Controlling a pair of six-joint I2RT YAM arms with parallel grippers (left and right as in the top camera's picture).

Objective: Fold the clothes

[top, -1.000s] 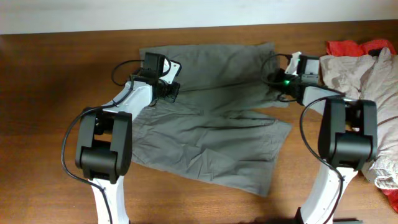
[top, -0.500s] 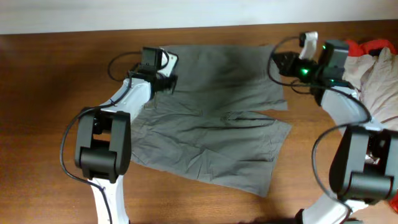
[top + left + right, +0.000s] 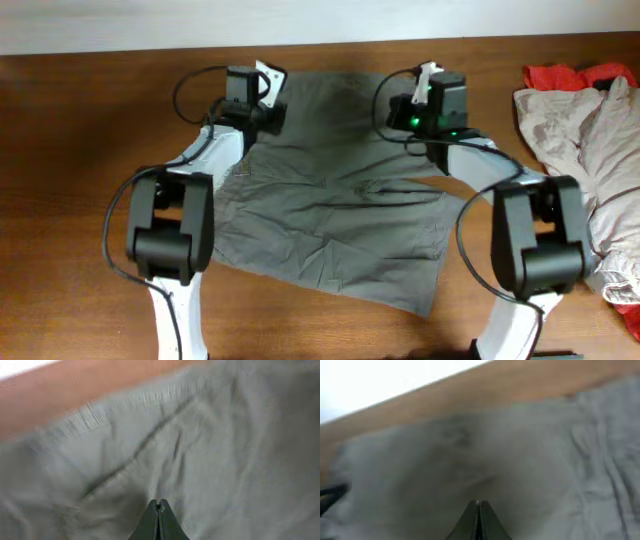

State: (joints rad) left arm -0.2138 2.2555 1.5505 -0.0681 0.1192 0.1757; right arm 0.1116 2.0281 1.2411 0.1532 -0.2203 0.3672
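Observation:
The clothes, grey-olive shorts (image 3: 340, 210), lie spread on the wooden table with the waistband toward the left. My left gripper (image 3: 262, 100) hovers shut over the shorts' far left corner, holding nothing. In the left wrist view the shut left gripper (image 3: 159, 505) points at wrinkled fabric (image 3: 200, 450) below the puckered side edge. My right gripper (image 3: 405, 100) is shut and empty above the shorts' far right part. In the right wrist view the right gripper (image 3: 479, 504) shows pressed-together tips over smooth grey cloth (image 3: 470, 455).
A pale beige garment (image 3: 590, 130) is heaped at the table's right side, with a red cloth (image 3: 560, 75) behind it. The table's far edge (image 3: 120, 55) runs just beyond the shorts. Bare wood (image 3: 60, 200) lies to the left.
The right arm swung out to the right and then back left, over the shorts' upper part. The left gripper moved toward the far edge. Both stayed shut.

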